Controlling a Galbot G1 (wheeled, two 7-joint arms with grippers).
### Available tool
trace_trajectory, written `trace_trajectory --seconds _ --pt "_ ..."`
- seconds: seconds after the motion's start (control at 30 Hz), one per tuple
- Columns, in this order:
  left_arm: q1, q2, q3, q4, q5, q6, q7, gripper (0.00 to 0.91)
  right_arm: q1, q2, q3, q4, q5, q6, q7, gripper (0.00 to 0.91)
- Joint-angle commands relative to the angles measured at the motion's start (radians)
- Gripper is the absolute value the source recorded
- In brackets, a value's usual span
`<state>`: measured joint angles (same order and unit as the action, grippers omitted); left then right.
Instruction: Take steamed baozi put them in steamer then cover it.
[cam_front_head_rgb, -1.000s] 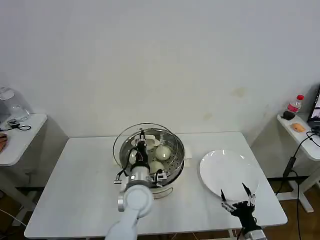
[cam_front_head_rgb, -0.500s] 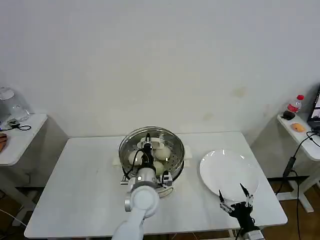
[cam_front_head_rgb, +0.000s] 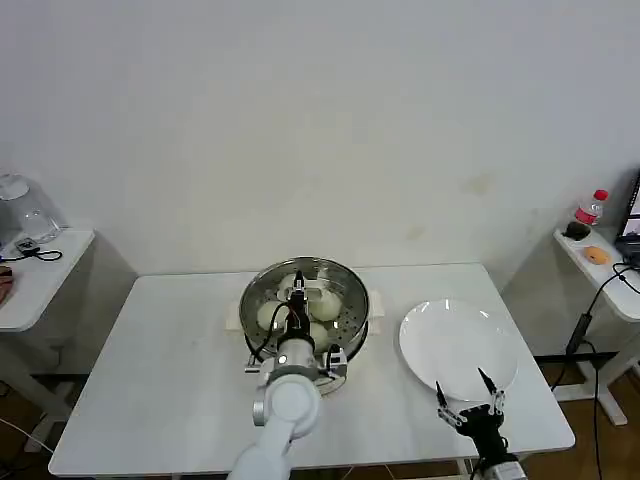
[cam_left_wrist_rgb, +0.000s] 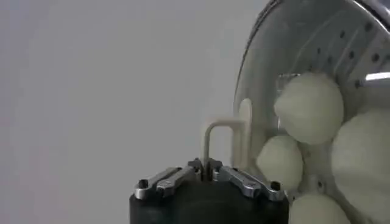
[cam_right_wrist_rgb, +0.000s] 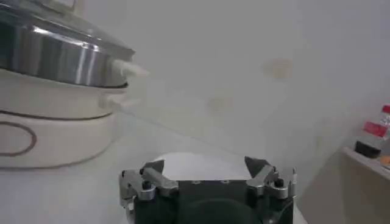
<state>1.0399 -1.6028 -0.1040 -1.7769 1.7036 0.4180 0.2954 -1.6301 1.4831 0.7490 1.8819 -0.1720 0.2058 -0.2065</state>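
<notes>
At the centre of the head view, the left claw (cam_front_head_rgb: 298, 312) is clamped on the cover (cam_front_head_rgb: 304, 292) handle, settling it squarely over the steamer (cam_front_head_rgb: 350, 330) and its steamed baozi (cam_left_wrist_rgb: 309, 107), while the right claw (cam_front_head_rgb: 468, 401) waits spread wide at lower right beside the plate (cam_front_head_rgb: 458, 345).

I count four steamed baozi (cam_left_wrist_rgb: 308, 107) through the glass in my left wrist view; one steamer (cam_front_head_rgb: 345, 332); one cover (cam_front_head_rgb: 335, 272) sitting on it; one white plate (cam_front_head_rgb: 458, 343); one white table (cam_front_head_rgb: 170, 380); two grippers, the left gripper (cam_front_head_rgb: 297, 312) and the right gripper (cam_front_head_rgb: 467, 398); one red-capped bottle (cam_front_head_rgb: 591, 208) on a side table.
</notes>
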Motion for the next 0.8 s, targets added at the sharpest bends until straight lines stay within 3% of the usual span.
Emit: trace_trajectory --seconds 0.03,0.37,0.8 --pt "0.0 -0.004 0.007 -0.002 -0.015 0.002 0.0 0.907 0.0 0.001 -0.003 -0.003 -0.005 0.001 -0.001 0.907" --pt "0.019 -0.001 0.006 -0.05 -0.021 0.003 0.003 0.907 0.001 0.002 -0.008 -0.008 -0.009 0.002 -0.001 0.907" --pt "0.157 0.037 0.027 -0.236 -0.041 -0.014 0.013 0.907 -0.002 -0.004 -0.01 -0.013 -0.009 0.002 0.001 0.907"
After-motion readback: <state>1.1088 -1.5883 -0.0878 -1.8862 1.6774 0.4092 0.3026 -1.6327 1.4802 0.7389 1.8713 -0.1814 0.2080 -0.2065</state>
